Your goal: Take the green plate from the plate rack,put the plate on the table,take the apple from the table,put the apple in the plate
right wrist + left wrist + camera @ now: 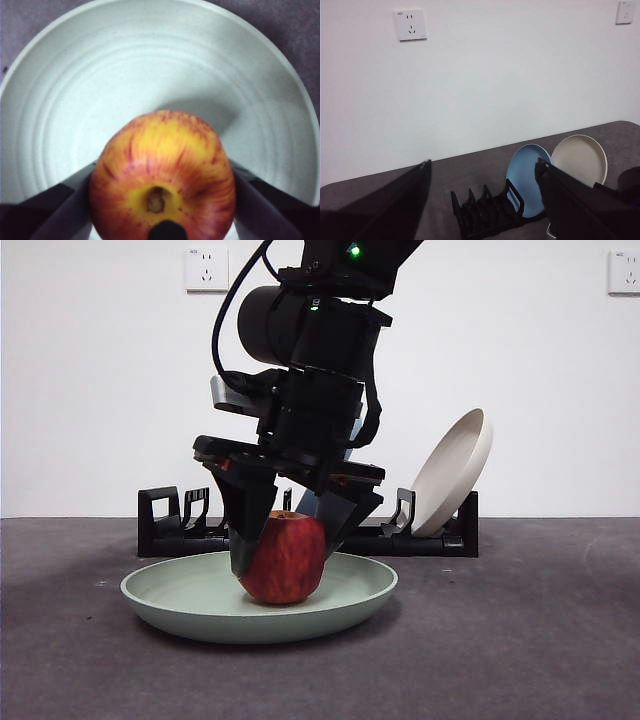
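The red and yellow apple (285, 560) sits in the middle of the pale green plate (180, 605), which lies flat on the dark grey table (520, 640). My right gripper (283, 555) comes down from above and is shut on the apple, one black jaw on each side. The right wrist view shows the apple (165, 150) from above, stem up, held by the right gripper (162, 174) over the green plate (75, 100). Behind the plate stands the black plate rack (170, 530). My left gripper (482, 165) is held level, open and empty, well away from the plate rack (480, 215).
A cream plate (455, 470) leans in the rack's right end. In the left wrist view a light blue plate (527, 180) stands in the rack beside the cream plate (580, 160). A white wall with sockets (206, 270) closes the back.
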Tool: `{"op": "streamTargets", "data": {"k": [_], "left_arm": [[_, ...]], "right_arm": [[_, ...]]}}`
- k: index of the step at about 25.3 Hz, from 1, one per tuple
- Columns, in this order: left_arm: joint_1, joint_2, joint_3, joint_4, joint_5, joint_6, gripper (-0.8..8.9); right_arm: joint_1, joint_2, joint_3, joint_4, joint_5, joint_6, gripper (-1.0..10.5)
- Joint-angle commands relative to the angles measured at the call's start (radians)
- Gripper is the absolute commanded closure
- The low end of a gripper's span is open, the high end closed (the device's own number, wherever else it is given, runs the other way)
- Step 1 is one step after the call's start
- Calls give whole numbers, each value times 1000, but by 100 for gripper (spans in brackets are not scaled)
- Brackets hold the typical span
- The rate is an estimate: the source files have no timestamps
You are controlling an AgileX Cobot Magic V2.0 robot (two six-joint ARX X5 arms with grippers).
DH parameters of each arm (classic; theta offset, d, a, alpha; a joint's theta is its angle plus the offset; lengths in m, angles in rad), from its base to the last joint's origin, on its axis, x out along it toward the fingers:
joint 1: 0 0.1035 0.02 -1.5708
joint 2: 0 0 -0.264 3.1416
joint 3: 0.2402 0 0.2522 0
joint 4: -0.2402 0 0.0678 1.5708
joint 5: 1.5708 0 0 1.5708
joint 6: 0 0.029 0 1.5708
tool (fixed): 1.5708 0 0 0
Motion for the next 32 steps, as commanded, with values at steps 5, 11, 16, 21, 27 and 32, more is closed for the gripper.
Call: {"op": "streamTargets", "data": {"k": [5, 11, 16, 21, 27, 32], "left_arm": [[3, 32, -6, -19, -5, 12, 468], [3, 84, -6, -23, -5, 13, 468], [3, 153, -6, -19, -5, 20, 469], [4, 237, -6, -17, 0, 46, 473], [5, 341, -6, -5, 65, 105, 746], [43, 416, -7, 18, 225, 141, 822]], "right_arm": [[11, 21, -12, -9, 2, 0, 408], [11, -65, -11, -12, 3, 0, 411], [5, -188, -11, -15, 6, -2, 412], [-2, -331, -11, -43, 54, -7, 417], [-27, -502, -11, -117, 82, -50, 815], [-75, -648, -12, -170, 83, -91, 957]]}}
